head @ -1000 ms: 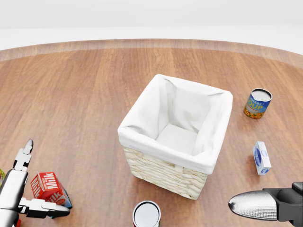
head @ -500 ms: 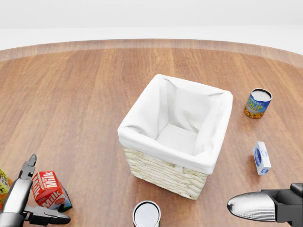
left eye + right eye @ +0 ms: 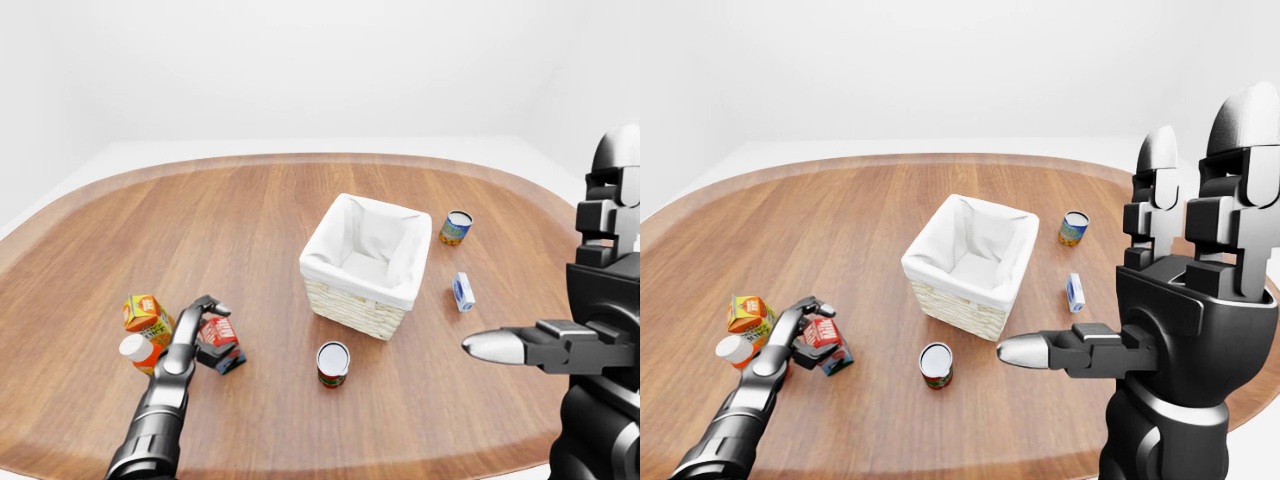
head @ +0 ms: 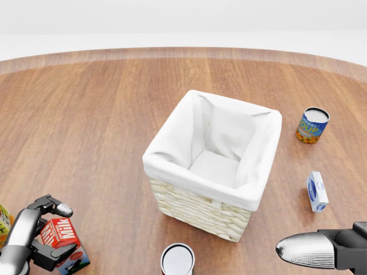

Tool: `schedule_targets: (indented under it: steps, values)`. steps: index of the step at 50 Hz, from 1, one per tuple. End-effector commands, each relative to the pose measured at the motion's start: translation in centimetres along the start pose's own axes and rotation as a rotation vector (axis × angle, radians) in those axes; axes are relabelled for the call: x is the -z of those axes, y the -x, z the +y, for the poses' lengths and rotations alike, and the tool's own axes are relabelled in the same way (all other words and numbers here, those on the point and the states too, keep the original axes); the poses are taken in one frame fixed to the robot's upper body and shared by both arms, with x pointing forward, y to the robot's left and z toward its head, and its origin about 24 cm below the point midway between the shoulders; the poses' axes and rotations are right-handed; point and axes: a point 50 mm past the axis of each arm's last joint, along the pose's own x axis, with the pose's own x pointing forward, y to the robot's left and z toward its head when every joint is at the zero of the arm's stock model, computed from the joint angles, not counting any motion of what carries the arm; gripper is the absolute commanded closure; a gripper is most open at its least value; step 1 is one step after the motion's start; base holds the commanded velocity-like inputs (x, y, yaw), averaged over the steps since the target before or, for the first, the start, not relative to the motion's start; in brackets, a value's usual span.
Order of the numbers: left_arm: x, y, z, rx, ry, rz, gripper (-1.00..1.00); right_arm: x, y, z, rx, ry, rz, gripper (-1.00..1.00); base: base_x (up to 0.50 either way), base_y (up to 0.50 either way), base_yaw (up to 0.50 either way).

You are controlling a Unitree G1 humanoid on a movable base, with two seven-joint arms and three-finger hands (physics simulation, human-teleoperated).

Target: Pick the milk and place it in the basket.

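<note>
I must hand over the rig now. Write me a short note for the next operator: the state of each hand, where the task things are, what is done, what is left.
Left hand: fingers curled round the milk; it looks gripped, and whether it is off the table cannot be told.
Right hand: open, raised at the right edge of the eye views, holding nothing.
Milk: red carton, lower left in the head view, beside an orange carton and a white-capped bottle.
Basket: mid-table, white liner, nothing inside.
Done: reach and grasp.
Left: lift the milk, carry it right, over the basket rim, and release.
</note>
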Motion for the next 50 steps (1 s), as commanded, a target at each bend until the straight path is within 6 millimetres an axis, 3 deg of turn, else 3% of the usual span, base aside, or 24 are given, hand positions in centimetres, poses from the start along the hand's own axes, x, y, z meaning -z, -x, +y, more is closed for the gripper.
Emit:
schedule_targets:
  steps: [1,6,12,19,38,50]
  values:
    - [3.6,2.0,-2.6,0.14,-0.05,0.092,1.0,0.0,0.0,0.0,0.001,0.0,-0.001,-1.0,0.0,0.0,0.0]
    - [2.1,2.1,-2.3,0.143,-0.044,0.016,1.0,0.0,0.0,0.0,0.0,0.0,0.0,-1.0,0.0,0.0,0.0]
    - [-0.9,2.7,-1.6,0.142,-0.04,-0.134,1.0,0.0,0.1,0.0,-0.001,0.0,0.003,-1.0,0.0,0.0,0.0]
    - [-5.3,4.4,0.9,0.093,-0.009,-0.274,1.0,0.0,0.0,0.0,-0.001,0.0,0.002,-1.0,0.0,0.0,0.0]
    - [-9.7,6.2,3.4,0.041,-0.038,-0.445,1.0,0.1,0.1,0.2,-0.006,0.001,0.011,-1.0,0.0,0.0,0.0]
    - [-13.0,7.2,3.6,0.046,-0.082,-0.574,1.0,0.0,0.1,0.2,-0.007,0.001,0.004,-1.0,0.0,0.0,0.0]
